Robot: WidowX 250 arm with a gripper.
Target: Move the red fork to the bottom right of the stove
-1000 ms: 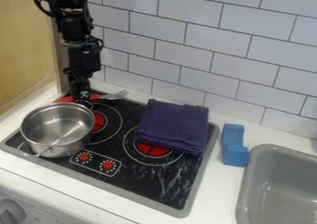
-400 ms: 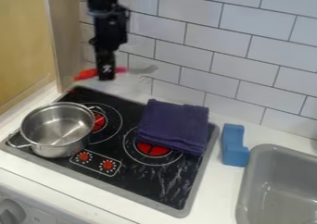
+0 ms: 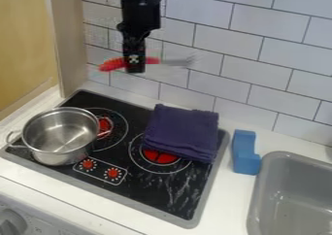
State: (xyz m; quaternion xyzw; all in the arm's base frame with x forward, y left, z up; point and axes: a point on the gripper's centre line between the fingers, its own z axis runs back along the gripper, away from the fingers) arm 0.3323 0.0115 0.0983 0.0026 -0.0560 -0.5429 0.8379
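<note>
Carry step, seemingly: end effector (image 3: 135, 69) closed around red fork (image 3: 113, 64), aloft toward twelve o'clock of stove (image 3: 148, 187). Next: clear folded purple cloth (image 3: 181, 132), lower at five-o'clock corner, release.

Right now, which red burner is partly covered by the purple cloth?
The burner nearer the sink; the purple cloth lies over part of it. The other burner, beside the pot, has no cloth on it.

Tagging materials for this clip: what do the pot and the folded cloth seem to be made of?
The pot looks like polished metal, likely stainless steel, given its silvery reflections. The folded cloth seems a matte woven fabric, perhaps cotton towelling, judging by its soft, rough-edged layers.
</note>
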